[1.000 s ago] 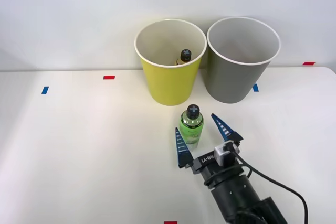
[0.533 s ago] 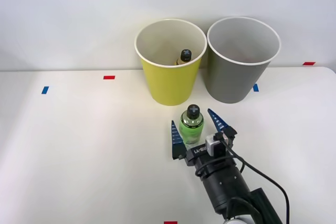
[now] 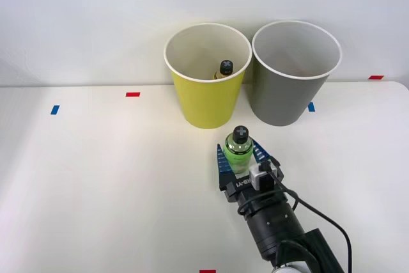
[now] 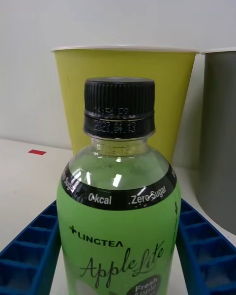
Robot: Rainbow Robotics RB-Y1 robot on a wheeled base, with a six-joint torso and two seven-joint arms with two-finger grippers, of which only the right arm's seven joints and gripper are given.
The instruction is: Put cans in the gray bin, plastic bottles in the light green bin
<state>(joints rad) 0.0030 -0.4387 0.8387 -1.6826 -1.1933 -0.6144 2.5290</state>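
Note:
My right gripper [image 3: 241, 158] is closing on the green plastic bottle [image 3: 238, 153], its blue fingers [image 3: 222, 162] on both sides of the body. The bottle stands upright, black cap on top, just in front of the light green bin [image 3: 206, 97]. A second plastic bottle [image 3: 225, 68] with a black cap stands inside that bin. To its right, close beside it, is the gray bin [image 3: 284, 97]. In the right wrist view the green bottle [image 4: 118, 236] sits between the fingers [image 4: 29, 255], with the light green bin [image 4: 73, 93] and gray bin [image 4: 221, 128] behind it. The cans are out of view.
The two bins stand at the back of the white table [image 3: 96, 177], against a white wall. Small tape marks lie on the table: red [image 3: 132, 94], blue [image 3: 55, 109], blue [image 3: 311, 107], red [image 3: 376, 77] and red [image 3: 207, 271] at the front edge.
My fingers were open on either side of the green bottle, then came forward around it and began to close on it. The bottle shifted slightly right. The bins have not moved.

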